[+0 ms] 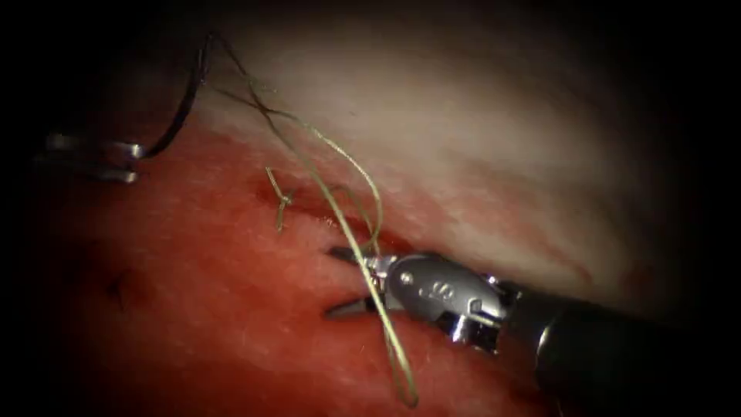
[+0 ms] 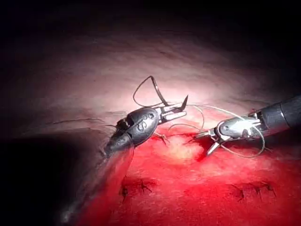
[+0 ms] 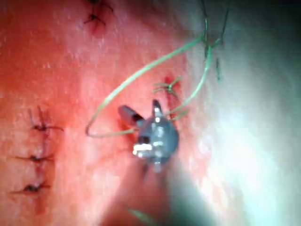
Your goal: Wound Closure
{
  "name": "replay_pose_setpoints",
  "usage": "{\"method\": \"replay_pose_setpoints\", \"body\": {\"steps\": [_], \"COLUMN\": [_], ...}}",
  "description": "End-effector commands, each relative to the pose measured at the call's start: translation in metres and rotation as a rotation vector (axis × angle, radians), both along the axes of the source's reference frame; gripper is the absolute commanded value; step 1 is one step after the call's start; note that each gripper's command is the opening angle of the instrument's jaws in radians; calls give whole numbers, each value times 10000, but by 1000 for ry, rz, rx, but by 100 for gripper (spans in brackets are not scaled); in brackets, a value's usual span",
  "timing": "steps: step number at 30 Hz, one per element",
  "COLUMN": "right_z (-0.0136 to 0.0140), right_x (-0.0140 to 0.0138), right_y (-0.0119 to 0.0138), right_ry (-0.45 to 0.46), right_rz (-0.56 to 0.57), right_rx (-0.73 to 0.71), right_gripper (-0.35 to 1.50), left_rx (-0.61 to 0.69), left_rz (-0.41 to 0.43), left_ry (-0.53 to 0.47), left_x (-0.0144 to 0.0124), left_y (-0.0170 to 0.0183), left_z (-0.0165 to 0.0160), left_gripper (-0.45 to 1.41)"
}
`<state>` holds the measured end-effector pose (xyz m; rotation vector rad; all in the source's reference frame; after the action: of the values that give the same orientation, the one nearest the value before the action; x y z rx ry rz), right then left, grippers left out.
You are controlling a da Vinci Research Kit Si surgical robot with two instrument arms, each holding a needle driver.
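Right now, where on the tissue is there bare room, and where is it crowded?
Bare: pale tissue above the right tool, whose jaws are open and hold nothing. Crowded: the thread loops around that tool by the cut; the left tool holds the needle out of the tissue.

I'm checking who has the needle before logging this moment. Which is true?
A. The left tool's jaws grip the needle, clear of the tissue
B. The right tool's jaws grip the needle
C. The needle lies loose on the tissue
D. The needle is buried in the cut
A: the left tool clamps the dark curved needle above the tissue, while the right tool stands open with thread crossing its jaws.
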<state>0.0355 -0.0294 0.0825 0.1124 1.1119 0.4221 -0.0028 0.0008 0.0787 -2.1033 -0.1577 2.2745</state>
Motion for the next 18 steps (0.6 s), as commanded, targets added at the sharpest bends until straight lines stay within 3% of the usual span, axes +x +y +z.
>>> {"method": "replay_pose_setpoints", "body": {"steps": [1,7,18], "right_z": [3,10,52], "right_x": [3,6,31], "right_y": [-2,-4,20], "right_ry": [-4,-20,-40], "right_rz": [-7,-20,60], "right_rx": [2,16,39], "right_gripper": [140,133,131], "left_rx": [2,2,-7], "left_rz": [-11,-18,-24], "left_ry": [-3,5,9], "left_x": [0,10,12], "left_y": [4,6,1], "left_z": [6,2,-18], "left_gripper": [-45,-45,-45]}}
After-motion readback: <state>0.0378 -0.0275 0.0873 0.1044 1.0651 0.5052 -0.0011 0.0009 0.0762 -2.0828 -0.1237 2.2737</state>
